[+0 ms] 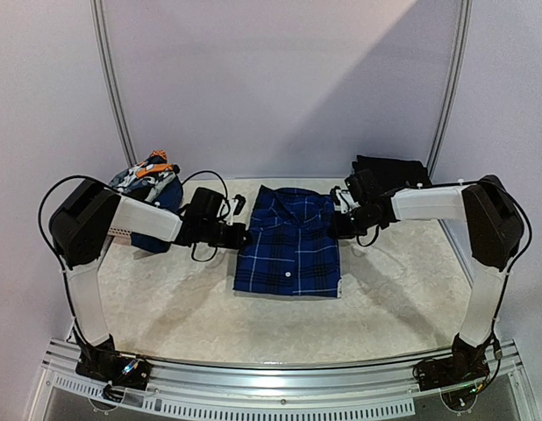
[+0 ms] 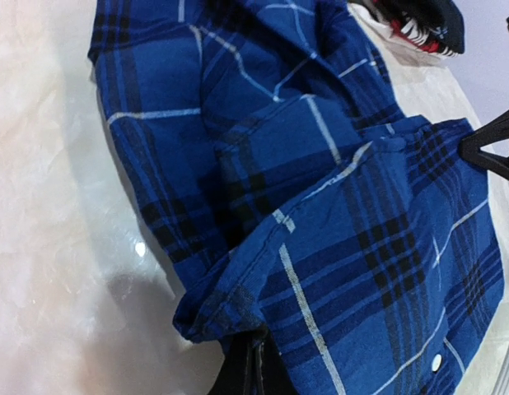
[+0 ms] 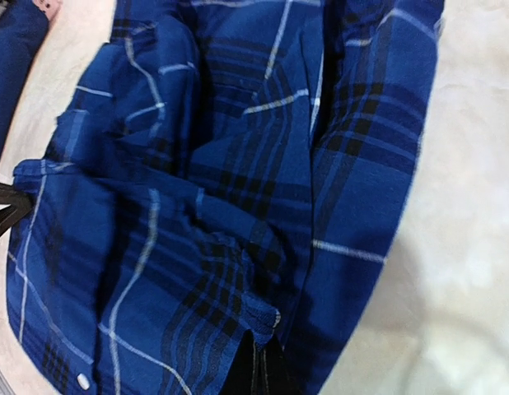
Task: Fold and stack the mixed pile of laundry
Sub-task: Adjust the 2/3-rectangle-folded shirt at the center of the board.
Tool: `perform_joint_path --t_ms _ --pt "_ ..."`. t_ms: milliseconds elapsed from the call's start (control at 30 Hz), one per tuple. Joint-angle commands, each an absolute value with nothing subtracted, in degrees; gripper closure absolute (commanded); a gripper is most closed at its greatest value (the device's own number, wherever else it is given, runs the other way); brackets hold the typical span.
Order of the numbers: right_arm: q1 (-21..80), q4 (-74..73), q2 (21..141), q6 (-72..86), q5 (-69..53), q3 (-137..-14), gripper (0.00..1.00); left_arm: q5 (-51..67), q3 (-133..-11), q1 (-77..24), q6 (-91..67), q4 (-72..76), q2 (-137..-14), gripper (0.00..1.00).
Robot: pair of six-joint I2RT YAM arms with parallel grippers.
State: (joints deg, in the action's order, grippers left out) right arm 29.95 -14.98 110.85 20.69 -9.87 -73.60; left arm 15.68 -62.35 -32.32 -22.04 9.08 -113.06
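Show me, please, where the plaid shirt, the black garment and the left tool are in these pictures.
plaid shirt (image 1: 288, 241): top view, middle of its buttoned front.
black garment (image 1: 389, 171): top view, middle of its top face.
left tool (image 1: 245, 235): top view, fingertips at the shirt's left edge.

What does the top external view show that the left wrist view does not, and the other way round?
Only top external: both arms whole, the blue plaid shirt as a complete folded rectangle, a black garment stack far right, and a pile of blue, grey and orange garments far left. Only left wrist: the shirt's edge bunched up and pinched in the shut left hand, close up. Both: the shirt on the pale table, with the right hand at its opposite side.
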Motion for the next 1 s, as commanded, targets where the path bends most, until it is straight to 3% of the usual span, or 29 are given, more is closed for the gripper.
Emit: perform_joint_path --t_ms 0,300,700,833,967 --pt "29.69 -14.87 104.72 20.91 -7.29 -70.50 1.00 15.53 -64.93 -34.02 -18.59 9.44 -109.85 1.00" --pt "29.71 -14.01 104.90 21.57 -5.24 -68.29 1.00 14.96 -68.44 -34.45 -17.77 7.81 -113.87 0.98" --pt "29.70 -12.98 112.28 23.37 -1.40 -68.47 1.00 11.02 -66.76 -34.67 -16.03 7.21 -113.86 0.63" --pt "29.66 -13.39 113.58 23.34 2.32 -68.29 1.00 3.56 -65.67 -36.42 -12.49 2.57 -109.31 0.46" --pt "29.67 -13.74 114.04 23.20 4.22 -67.97 1.00 -5.43 -64.96 -40.50 -7.00 -2.58 -104.98 0.42"
